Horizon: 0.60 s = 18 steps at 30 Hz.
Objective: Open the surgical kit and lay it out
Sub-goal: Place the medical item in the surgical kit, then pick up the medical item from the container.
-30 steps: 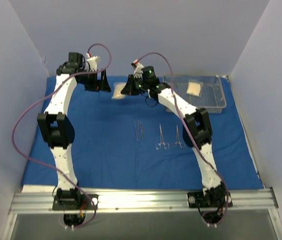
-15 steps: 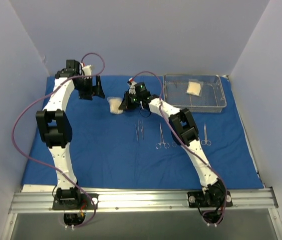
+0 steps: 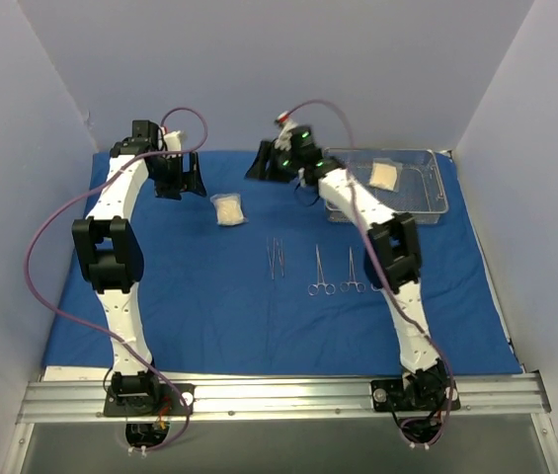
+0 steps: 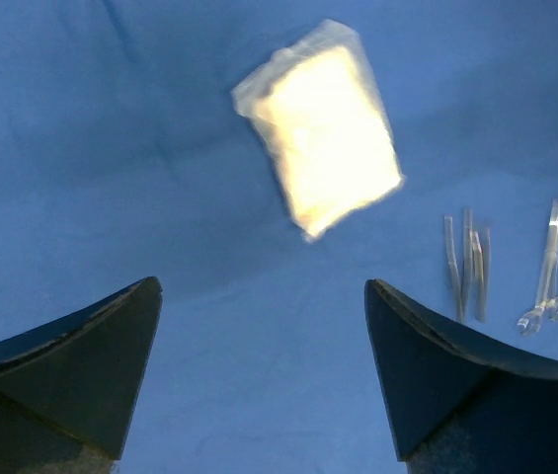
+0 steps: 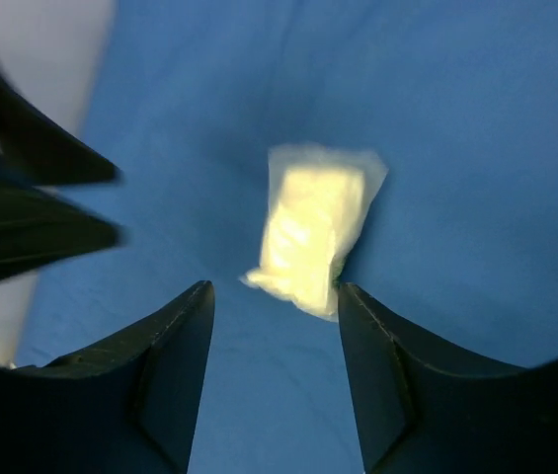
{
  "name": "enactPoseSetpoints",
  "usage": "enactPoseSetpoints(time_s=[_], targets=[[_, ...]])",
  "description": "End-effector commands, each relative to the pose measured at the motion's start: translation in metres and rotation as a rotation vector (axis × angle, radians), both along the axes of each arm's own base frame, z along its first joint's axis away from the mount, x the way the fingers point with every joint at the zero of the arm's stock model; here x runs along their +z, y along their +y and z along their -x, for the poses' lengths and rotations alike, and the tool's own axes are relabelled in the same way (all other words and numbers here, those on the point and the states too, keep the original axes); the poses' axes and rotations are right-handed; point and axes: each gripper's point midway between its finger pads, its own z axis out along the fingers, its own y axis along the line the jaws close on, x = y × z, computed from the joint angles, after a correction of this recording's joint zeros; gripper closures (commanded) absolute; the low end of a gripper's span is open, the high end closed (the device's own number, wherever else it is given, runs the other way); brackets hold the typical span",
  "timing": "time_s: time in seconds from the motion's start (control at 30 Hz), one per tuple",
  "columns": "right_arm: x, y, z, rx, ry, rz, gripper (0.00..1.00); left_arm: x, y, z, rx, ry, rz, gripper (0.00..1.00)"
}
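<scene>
Gauze packet point(image 3: 229, 209), small, white and film-wrapped, lies flat on the spread blue cloth wrap point(image 3: 209, 306) at upper centre-left of the overhead frame, its long axis roughly up-down. A second white gauze packet point(image 3: 385, 176) sits in the rectangular wire-mesh steel tray point(image 3: 443, 193) at upper right. Slim silver scissor-handled clamps point(image 3: 320, 271) lie in a row mid-frame, handles toward the bottom. The left arm bends up to the cloth's upper left, with the left gripper point(image 3: 184, 186) near the gauze packet. The right arm reaches diagonally to the right gripper point(image 3: 261, 168), beside the tray's left end.

From the left wrist, the gauze packet point(image 4: 323, 123) is at top centre, cream with crinkled clear edges, slanting from upper left to lower right. The left gripper point(image 4: 259, 286) is spread wide and empty, and the clamps point(image 4: 466, 262) are at right.

From the right wrist, the blurred gauze packet point(image 5: 313, 237) stands nearly upright at centre. The right gripper point(image 5: 274, 288) is parted, holding nothing.
</scene>
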Motion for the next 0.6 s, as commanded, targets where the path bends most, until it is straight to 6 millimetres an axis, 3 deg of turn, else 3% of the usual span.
enactPoseSetpoints(time_s=[0.0,0.07,0.1,0.17,0.2,0.23,0.27,0.3,0.33,0.37,0.4,0.57], targets=[[0.151,-0.118,-0.045,-0.255,-0.239,-0.043,0.5,-0.002,0.005,-0.021,0.004,-0.058,-0.062,0.09],[0.126,-0.175,-0.056,-0.373,-0.173,0.054,0.51,-0.022,0.003,-0.023,-0.006,-0.023,-0.102,0.14],[0.114,-0.222,-0.066,-0.456,-0.138,0.095,0.52,-0.023,-0.002,-0.026,-0.023,-0.033,-0.12,0.17],[0.087,-0.269,-0.066,-0.532,-0.06,0.196,0.52,-0.039,-0.007,-0.029,-0.039,-0.019,-0.148,0.17],[0.068,-0.303,-0.07,-0.588,-0.015,0.238,0.52,-0.046,-0.011,-0.032,-0.047,-0.018,-0.174,0.17],[0.055,-0.319,-0.068,-0.607,0.025,0.275,0.52,-0.05,-0.014,-0.034,-0.062,-0.025,-0.19,0.17],[0.055,-0.334,-0.072,-0.624,0.018,0.3,0.52,-0.053,-0.016,-0.036,-0.081,-0.033,-0.207,0.18],[0.038,-0.349,-0.075,-0.655,0.05,0.333,0.52,-0.063,-0.018,-0.038,-0.093,-0.024,-0.224,0.19],[0.031,-0.357,-0.077,-0.663,0.063,0.344,0.52,-0.06,-0.025,-0.042,-0.105,-0.04,-0.227,0.24],[0.026,-0.377,-0.081,-0.687,0.07,0.351,0.52,-0.062,-0.028,-0.044,-0.113,-0.043,-0.229,0.26],[0.017,-0.384,-0.088,-0.691,0.075,0.352,0.51,-0.073,-0.031,-0.046,-0.118,-0.029,-0.233,0.26],[-0.011,-0.414,-0.108,-0.715,0.081,0.375,0.52,-0.077,-0.04,-0.059,-0.113,-0.044,-0.227,0.26]])
